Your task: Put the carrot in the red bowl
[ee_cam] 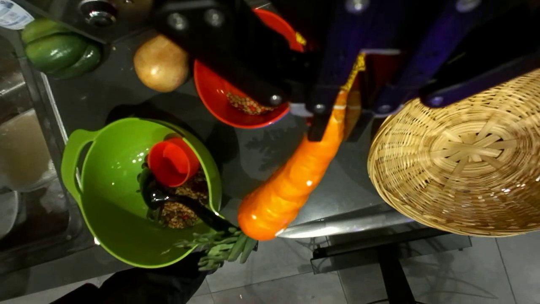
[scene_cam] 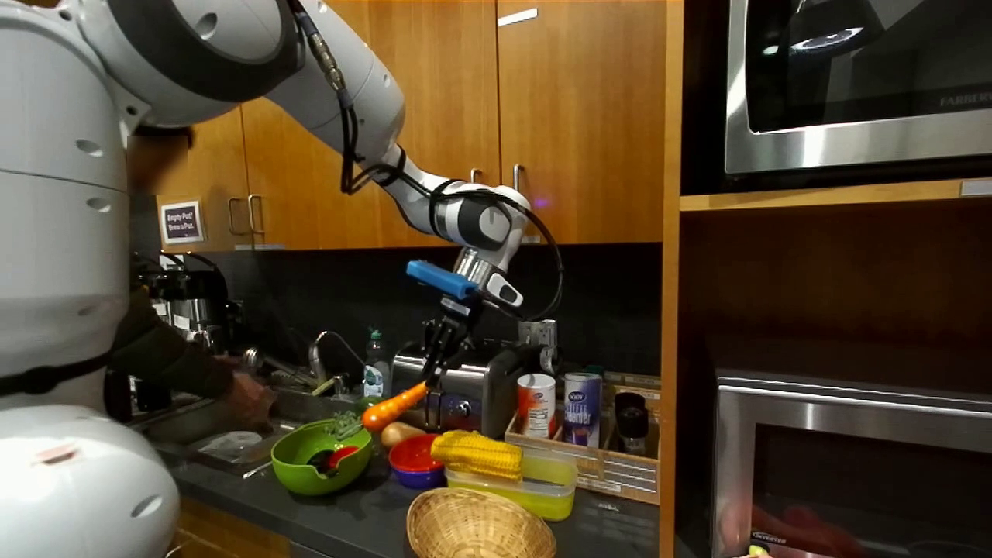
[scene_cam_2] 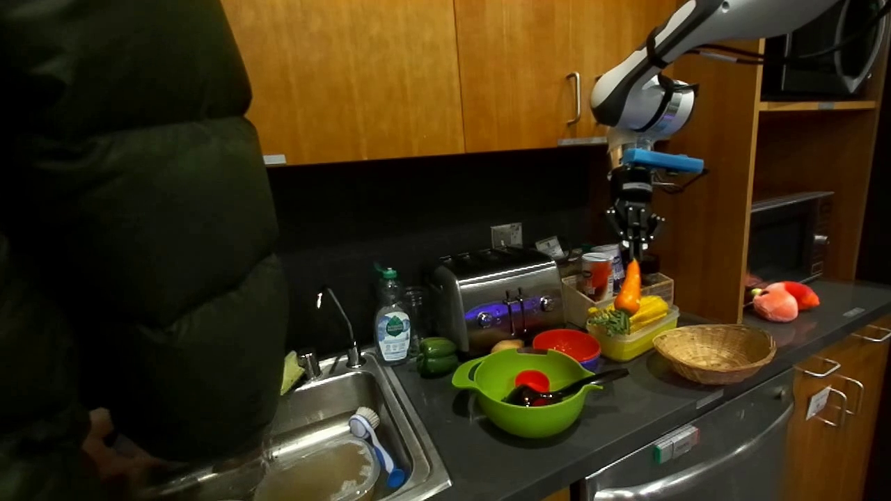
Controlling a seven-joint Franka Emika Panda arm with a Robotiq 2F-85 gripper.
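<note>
My gripper is shut on the narrow end of the orange carrot in both exterior views, gripper (scene_cam: 433,375) and carrot (scene_cam: 395,407), gripper (scene_cam_2: 633,255) and carrot (scene_cam_2: 628,292). The carrot hangs tilted in the air, thick end down, with green leaves below. In the wrist view the gripper (ee_cam: 337,134) comes from the top and the carrot (ee_cam: 287,190) slants down to the left. The shallow red bowl (scene_cam: 415,452) sits in a blue bowl on the counter; it also shows in an exterior view (scene_cam_2: 565,342). In the wrist view the red bowl (ee_cam: 215,95) is partly hidden by the gripper and holds small grains.
A lime-green bowl (scene_cam_2: 529,417) holds a red cup and a black ladle. A yellow container (scene_cam: 554,496) with corn (scene_cam: 477,455) stands beside the red bowl. A woven basket (scene_cam: 480,515) is at the front. A toaster (scene_cam_2: 498,296) and a potato (ee_cam: 161,63) are behind.
</note>
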